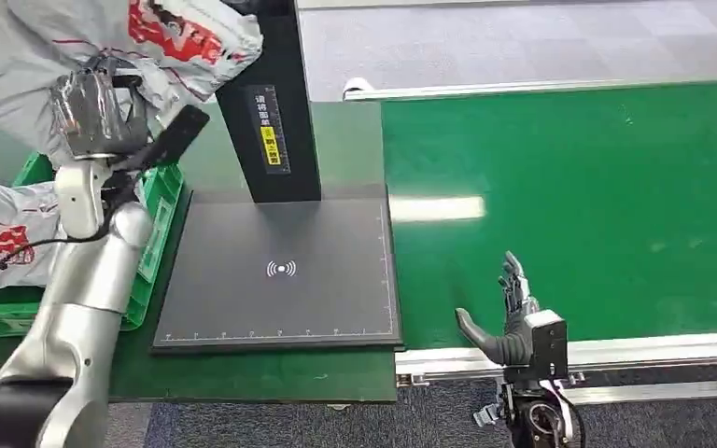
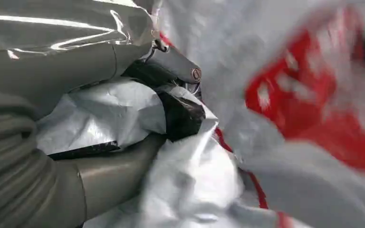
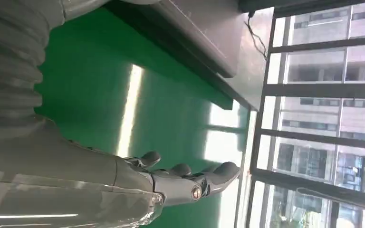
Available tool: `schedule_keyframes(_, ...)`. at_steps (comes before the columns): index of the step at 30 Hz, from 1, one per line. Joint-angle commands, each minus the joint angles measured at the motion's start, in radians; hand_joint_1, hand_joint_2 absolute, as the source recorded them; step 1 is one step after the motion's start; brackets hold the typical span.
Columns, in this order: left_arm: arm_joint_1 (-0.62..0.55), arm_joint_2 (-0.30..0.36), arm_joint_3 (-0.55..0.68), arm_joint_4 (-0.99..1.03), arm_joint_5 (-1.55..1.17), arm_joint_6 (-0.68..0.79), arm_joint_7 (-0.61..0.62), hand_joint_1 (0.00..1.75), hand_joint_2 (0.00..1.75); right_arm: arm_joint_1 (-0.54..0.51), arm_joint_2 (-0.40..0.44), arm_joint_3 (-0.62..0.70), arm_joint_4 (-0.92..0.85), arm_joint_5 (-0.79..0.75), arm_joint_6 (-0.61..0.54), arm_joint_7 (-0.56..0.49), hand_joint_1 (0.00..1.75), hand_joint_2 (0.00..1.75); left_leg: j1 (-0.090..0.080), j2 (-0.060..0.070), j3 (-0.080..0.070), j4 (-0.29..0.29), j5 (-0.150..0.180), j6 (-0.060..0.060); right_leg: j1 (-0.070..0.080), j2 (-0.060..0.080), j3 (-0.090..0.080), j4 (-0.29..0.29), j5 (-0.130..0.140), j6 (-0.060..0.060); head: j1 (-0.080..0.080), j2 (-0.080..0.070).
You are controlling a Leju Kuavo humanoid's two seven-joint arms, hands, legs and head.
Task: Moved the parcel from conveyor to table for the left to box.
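**Grey-and-red parcel held up in the left hand, right hand empty over the belt**

We note the left hand [image 1: 103, 112] raised at the upper left of the head view, above the far end of the green crate [image 1: 154, 243]. It grips a grey plastic mailer parcel with red print [image 1: 163, 37]. In the left wrist view the thumb and darker fingers [image 2: 183, 114] pinch a crumpled fold of the parcel film, and the rest of the bag hangs blurred beyond them. The parcel is off the conveyor and clear of the table surface.

A second grey mailer with red print [image 1: 0, 238] lies in the crate beside the silver left arm.

The right hand [image 1: 513, 322] sits at the near edge of the green conveyor belt [image 1: 597, 205], fingers straight and apart, thumb out to the side, holding nothing. The right wrist view confirms the extended fingers over the green surface.

Between crate and belt lies the black scanner pad [image 1: 280, 275] with a white wireless symbol, and a black post [image 1: 271, 112] stands at its far edge.
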Motion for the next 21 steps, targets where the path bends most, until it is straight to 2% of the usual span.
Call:
schedule_keyframes(1,-0.266,0.113,0.007,0.612,-0.167,-0.265,0.304,1.75,1.75,-0.037,-0.007,-0.005,0.057,0.024,0.016,0.02,0.0,1.75,0.0,0.002,0.002,-0.001,0.0,0.0,0.0,0.003,0.001,0.0,0.001,-0.001,0.0,0.0)
schedule_keyframes(4,-0.254,0.128,-0.052,0.67,-0.273,-0.477,0.422,1.75,1.75,-0.06,0.003,0.008,0.094,0.044,0.004,0.027,0.0,1.75,0.0,0.003,0.002,-0.001,0.0,0.0,0.0,0.002,0.001,0.0,0.001,-0.001,0.0,0.0)
schedule_keyframes(5,-0.245,0.132,-0.034,0.675,-0.27,-0.523,0.445,1.75,1.75,-0.069,0.005,0.012,0.107,0.046,0.006,0.026,0.0,1.75,0.0,0.002,0.002,-0.001,0.0,0.0,0.0,0.002,0.001,0.0,0.001,-0.001,0.0,0.0)
schedule_keyframes(7,-0.226,0.141,0.027,0.682,-0.231,-0.554,0.486,1.75,1.75,-0.079,0.012,0.02,0.125,0.051,0.009,0.027,0.0,1.75,0.0,0.003,0.002,-0.001,0.0,0.001,0.0,0.003,0.001,-0.001,0.001,-0.001,0.0,0.0)
schedule_keyframes(10,-0.2,0.157,0.051,0.69,-0.235,-0.611,0.531,1.75,1.75,-0.096,0.02,0.042,0.16,0.069,0.01,0.032,0.0,1.75,0.0,0.004,0.001,-0.001,0.0,0.0,0.0,0.004,0.0,0.0,0.001,-0.001,0.0,0.0)
schedule_keyframes(15,-0.212,0.178,0.048,0.692,-0.26,-0.689,0.539,1.75,1.75,-0.132,0.016,0.056,0.204,0.075,0.003,0.035,0.0,1.75,0.0,0.005,0.001,-0.002,0.001,0.0,0.0,0.004,0.0,-0.001,0.002,-0.001,0.0,0.0)
schedule_keyframes(16,-0.223,0.18,0.01,0.692,-0.308,-0.711,0.532,1.75,1.75,-0.137,0.013,0.055,0.207,0.073,0.003,0.037,0.0,1.75,0.0,0.004,-0.001,-0.001,0.001,0.0,0.0,0.004,-0.002,0.0,0.001,-0.001,0.0,0.0)
schedule_keyframes(21,-0.251,0.187,0.016,0.688,-0.312,-0.769,0.506,1.75,1.75,-0.116,0.004,0.055,0.195,0.075,0.005,0.044,0.0,1.75,0.001,0.002,-0.001,-0.001,0.0,0.0,0.001,0.002,-0.001,0.0,0.001,-0.001,0.0,0.0)
